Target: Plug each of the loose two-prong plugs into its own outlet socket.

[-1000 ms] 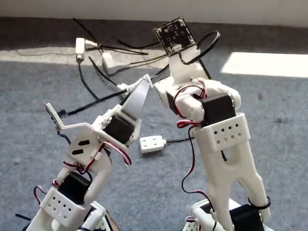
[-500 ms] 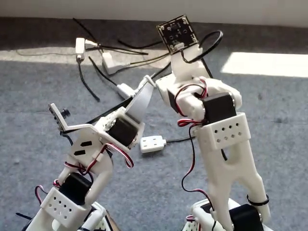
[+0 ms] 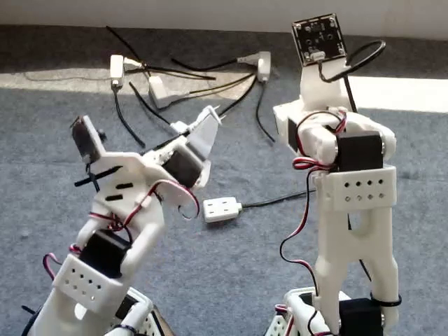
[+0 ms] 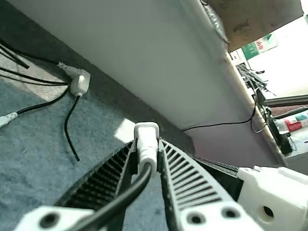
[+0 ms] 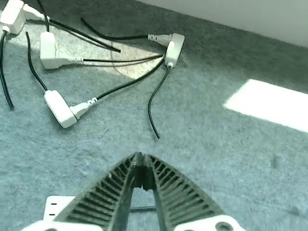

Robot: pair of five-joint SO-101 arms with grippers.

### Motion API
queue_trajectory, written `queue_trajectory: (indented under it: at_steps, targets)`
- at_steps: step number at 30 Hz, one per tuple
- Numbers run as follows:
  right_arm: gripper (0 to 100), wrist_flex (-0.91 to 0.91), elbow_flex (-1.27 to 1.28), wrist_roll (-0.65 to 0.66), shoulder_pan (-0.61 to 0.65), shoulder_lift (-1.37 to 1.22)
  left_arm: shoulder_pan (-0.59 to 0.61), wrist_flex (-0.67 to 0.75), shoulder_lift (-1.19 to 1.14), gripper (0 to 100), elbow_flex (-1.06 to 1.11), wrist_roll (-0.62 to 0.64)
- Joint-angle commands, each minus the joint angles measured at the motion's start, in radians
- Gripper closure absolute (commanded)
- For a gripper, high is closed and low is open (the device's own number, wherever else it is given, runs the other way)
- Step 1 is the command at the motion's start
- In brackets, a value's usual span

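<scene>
Plug point(image 4: 146, 137) and black cable point(image 4: 118, 199) are gripped between the closed fingers point(image 4: 187, 178) of the left gripper point(image 4: 147, 147), lifted off the grey carpet point(image 3: 63, 140). The prongs can just be made out. The right gripper point(image 5: 140, 160) is held above the carpet with its fingers pressed together on nothing.

A white outlet socket point(image 3: 222, 208) is seen lying flat on the carpet between the two arms, its own lead running off toward the right arm. Farther back, several other white cable ends point(image 3: 155, 89) are spread among loose black leads. Which of them are plugs and which are sockets cannot be told with certainty.

The step in hand is judged to be the carry of a grasped plug toward a socket, with insertion not yet begun. For the next move, the prongs would need to be turned to face the socket slots and lined up squarely. The socket would probably need to be pinned by the free gripper so that it is not pushed along the carpet.
</scene>
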State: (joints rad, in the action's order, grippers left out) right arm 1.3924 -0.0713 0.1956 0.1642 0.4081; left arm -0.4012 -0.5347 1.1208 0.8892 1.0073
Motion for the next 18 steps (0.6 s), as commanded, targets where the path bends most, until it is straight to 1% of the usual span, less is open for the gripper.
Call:
queue_trajectory:
  at_steps: [1, 2, 4, 6, 9, 13, 18]
  targets:
    - [99.1, 0.068, -0.036, 0.003, -0.035, 0.005, 0.019, -0.359, -0.254, 99, -0.331, -0.008]
    - [99.1, 0.087, -0.021, 0.003, -0.039, 0.004, 0.018, -0.427, -0.312, 99, -0.386, -0.014]
    - [99.1, 0.094, 0.041, 0.003, -0.054, 0.005, 0.018, -0.535, -0.426, 99, -0.478, -0.069]
    - [99.1, 0.091, 0.102, 0.003, -0.058, 0.007, 0.019, -0.623, -0.535, 99, -0.547, -0.124]
    - [99.1, 0.058, 0.196, 0.003, -0.058, 0.012, 0.036, -0.727, -0.670, 99, -0.595, -0.201]
    - [99.1, -0.008, 0.291, 0.002, -0.058, 0.016, 0.061, -0.776, -0.762, 99, -0.595, -0.256]
    - [99.1, -0.062, 0.364, 0.002, -0.054, 0.016, 0.047, -0.755, -0.769, 99, -0.503, -0.259]
